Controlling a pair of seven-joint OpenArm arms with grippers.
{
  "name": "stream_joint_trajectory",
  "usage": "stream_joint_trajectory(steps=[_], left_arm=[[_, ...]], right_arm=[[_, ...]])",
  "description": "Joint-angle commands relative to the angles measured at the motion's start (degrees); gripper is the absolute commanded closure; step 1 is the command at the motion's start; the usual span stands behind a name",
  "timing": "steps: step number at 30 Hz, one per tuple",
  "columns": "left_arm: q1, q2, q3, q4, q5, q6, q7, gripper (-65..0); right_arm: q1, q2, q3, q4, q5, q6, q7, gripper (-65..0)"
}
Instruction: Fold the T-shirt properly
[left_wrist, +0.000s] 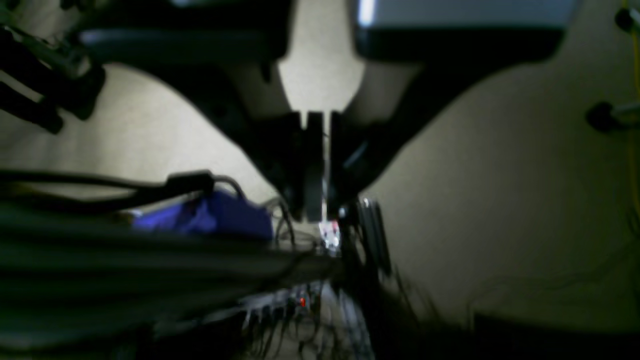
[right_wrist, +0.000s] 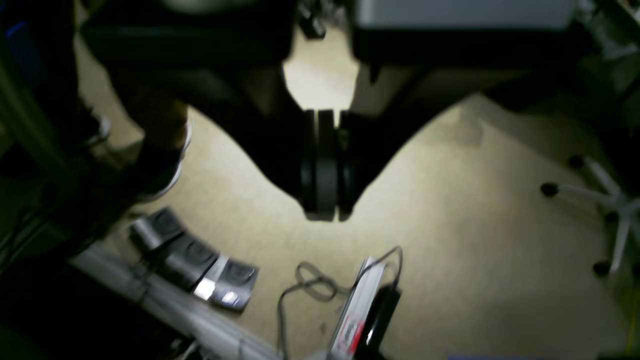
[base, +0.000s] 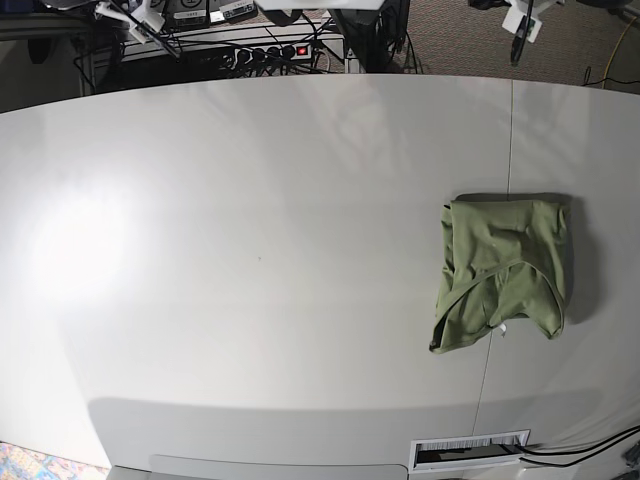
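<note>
T-shirt folded, on table | L end effector closed, empty | R end effector closed, empty

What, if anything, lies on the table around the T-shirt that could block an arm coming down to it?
Nothing visible does. The T-shirt lies folded and alone on the white table, with bare surface on every side. Both arms appear at the top edge of the base view; both wrist cameras show shut grippers above floor.

left tool: my fingers are flat black slabs, blurred, with a thin pale strip between them
left tool housing: dark and wide above the fingers, with a pale grey panel at the top right
right tool: black fingers with rounded tips and a grey pad
right tool housing: dark, with a pale grey panel at the top
</note>
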Motion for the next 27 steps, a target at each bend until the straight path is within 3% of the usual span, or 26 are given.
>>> stream_joint_trajectory(steps=[1, 4, 10, 15, 20, 27], left_arm=[[1.36, -0.28, -0.17, -0.39, -0.57, -1.29, -0.52, 0.0], [1.40, -0.28, -0.15, -5.66, -1.55, -3.08, -2.99, 0.0], [-4.02, -0.13, -0.15, -19.23, -2.49, -3.34, -7.08, 0.0], [-12.04, 1.36, -0.04, -30.10, -2.43, -8.24, -7.50, 0.0], [-18.12, 1.44, 4.09, -39.93, 2.93, -7.80, -12.24, 0.0], [-24.94, 1.44, 11.43, -51.69, 10.86, -3.08, -21.92, 0.0]], right_arm=[[-1.51, 0.59, 0.46, 0.50, 0.44, 0.10, 0.70, 0.0], [-2.62, 0.42, 0.42, -1.36, -0.66, 0.10, 2.89, 0.0], [0.22, 0.07, -0.15, -12.46, -6.32, 0.10, 16.46, 0.0], [9.11, -1.95, -6.01, -23.50, -12.02, 0.10, 17.42, 0.0], [19.63, -4.39, -13.99, -35.80, -18.43, 0.10, 21.46, 0.0], [32.92, -9.31, -17.97, -56.85, -24.52, 0.10, 31.30, 0.0]])
